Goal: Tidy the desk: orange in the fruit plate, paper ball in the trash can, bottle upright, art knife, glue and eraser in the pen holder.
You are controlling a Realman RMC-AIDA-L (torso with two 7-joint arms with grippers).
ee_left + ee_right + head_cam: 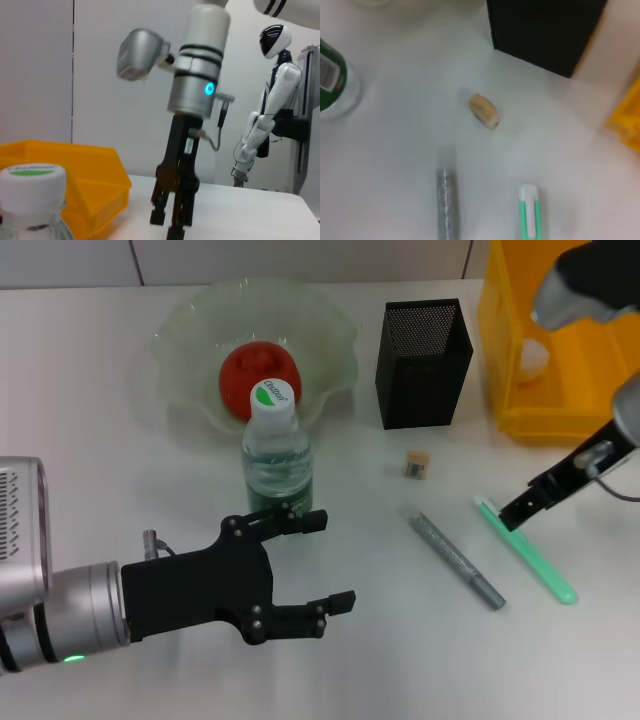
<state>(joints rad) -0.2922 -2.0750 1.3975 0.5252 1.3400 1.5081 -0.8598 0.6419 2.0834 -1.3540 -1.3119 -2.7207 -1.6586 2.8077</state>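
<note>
With the bottle [276, 455] upright, the right gripper [519, 513], fingers wide apart, hovered at centre right over the green art knife [525, 550], apparently due to descend and clamp; the left gripper [325, 565] sat open at lower left.

A white humanoid robot [270, 107] stands beyond the table [120, 450].

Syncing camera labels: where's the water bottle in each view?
Head view: the water bottle stands upright just in front of the fruit plate, beyond the left tool.
Left wrist view: only its white cap with green label shows at the lower corner, before the yellow bin.
Right wrist view: its green-labelled base shows at the picture's edge.
Shared landmark: the yellow bin appears in all three.
</note>
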